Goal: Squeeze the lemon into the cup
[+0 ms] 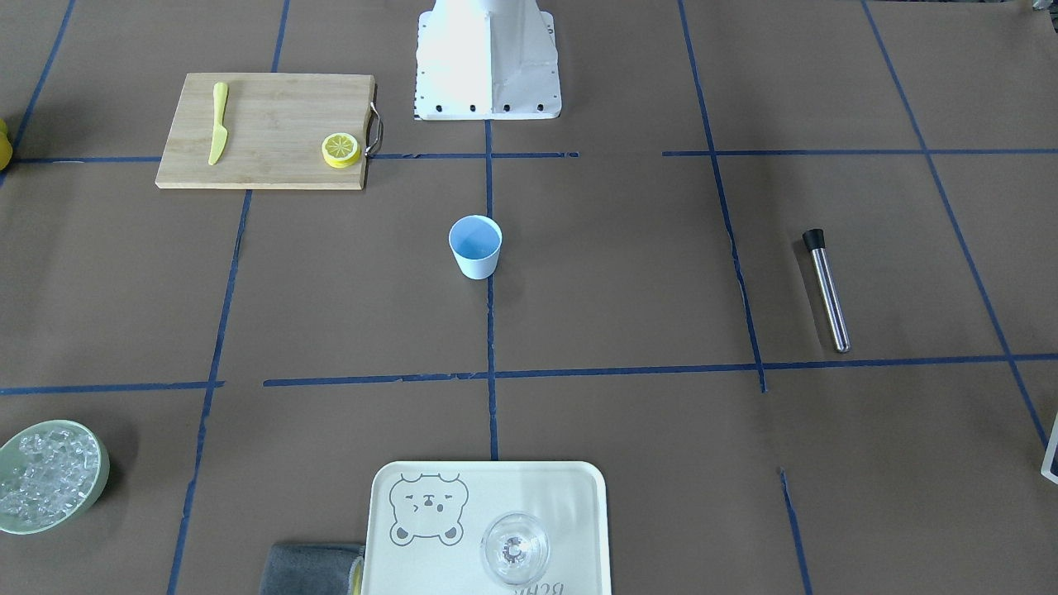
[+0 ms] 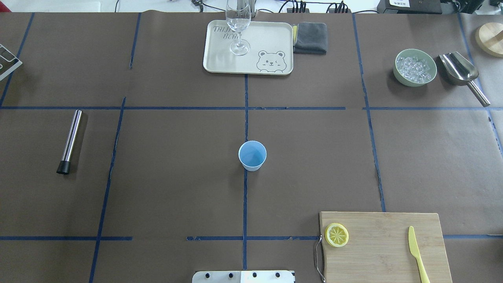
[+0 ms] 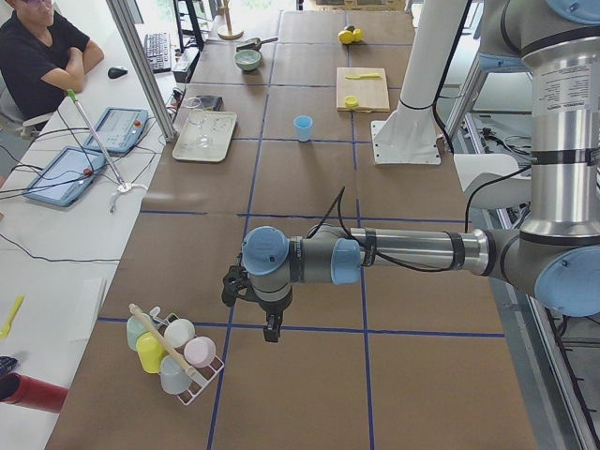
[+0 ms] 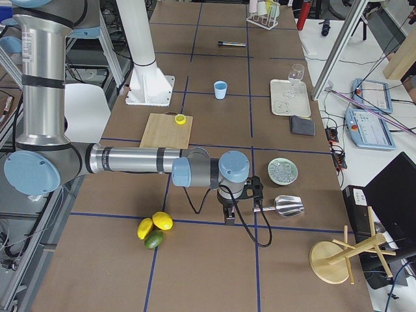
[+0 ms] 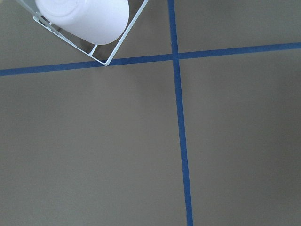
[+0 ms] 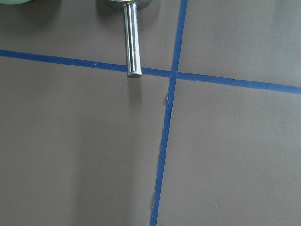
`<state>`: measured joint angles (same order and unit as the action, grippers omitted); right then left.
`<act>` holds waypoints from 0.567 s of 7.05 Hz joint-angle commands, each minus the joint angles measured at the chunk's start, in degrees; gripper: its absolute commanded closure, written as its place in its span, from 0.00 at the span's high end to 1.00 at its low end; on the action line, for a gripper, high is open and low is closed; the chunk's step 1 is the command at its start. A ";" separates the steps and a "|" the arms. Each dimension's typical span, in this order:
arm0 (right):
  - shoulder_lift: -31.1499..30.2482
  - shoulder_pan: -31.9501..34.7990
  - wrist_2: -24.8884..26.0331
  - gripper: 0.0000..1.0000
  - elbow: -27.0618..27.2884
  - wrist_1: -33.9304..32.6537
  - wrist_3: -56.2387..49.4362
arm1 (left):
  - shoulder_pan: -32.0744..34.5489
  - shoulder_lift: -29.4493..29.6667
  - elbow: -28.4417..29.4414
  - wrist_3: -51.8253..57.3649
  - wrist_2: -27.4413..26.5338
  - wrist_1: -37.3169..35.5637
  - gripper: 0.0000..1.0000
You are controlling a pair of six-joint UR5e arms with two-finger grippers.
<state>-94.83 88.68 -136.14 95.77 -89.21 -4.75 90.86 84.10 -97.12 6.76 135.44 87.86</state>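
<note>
A yellow lemon slice (image 1: 340, 149) (image 2: 336, 235) lies on the corner of a wooden cutting board (image 1: 264, 132) (image 2: 381, 247). The pale-blue cup (image 1: 475, 246) (image 2: 252, 155) stands upright and empty at the table's middle. Neither gripper shows in the overhead or front views. My left gripper (image 3: 272, 328) hangs over the table's far left end beside a rack of cups (image 3: 173, 352). My right gripper (image 4: 229, 218) hangs over the far right end near a metal scoop (image 4: 283, 207). I cannot tell whether either is open or shut. No fingers show in the wrist views.
A yellow knife (image 2: 416, 253) lies on the board. A bear tray (image 2: 220, 59) holds a clear glass (image 2: 239, 27), with a grey cloth (image 2: 310, 37) beside it. A green ice bowl (image 2: 412, 81), a steel muddler (image 2: 70, 141) and whole citrus (image 4: 155, 229) lie around.
</note>
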 commanded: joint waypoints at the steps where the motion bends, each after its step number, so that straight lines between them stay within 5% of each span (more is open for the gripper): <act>1: 0.00 0.00 0.00 1.00 -0.23 0.00 0.00 | 0.02 0.01 0.00 0.09 0.00 0.12 1.00; 4: 4.28 -0.61 0.09 1.00 -0.40 -0.61 8.32 | -0.07 0.18 -0.53 0.18 0.00 0.20 1.00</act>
<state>-93.26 88.49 -136.11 95.66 -89.33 -0.56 90.81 84.17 -97.51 6.91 135.44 88.03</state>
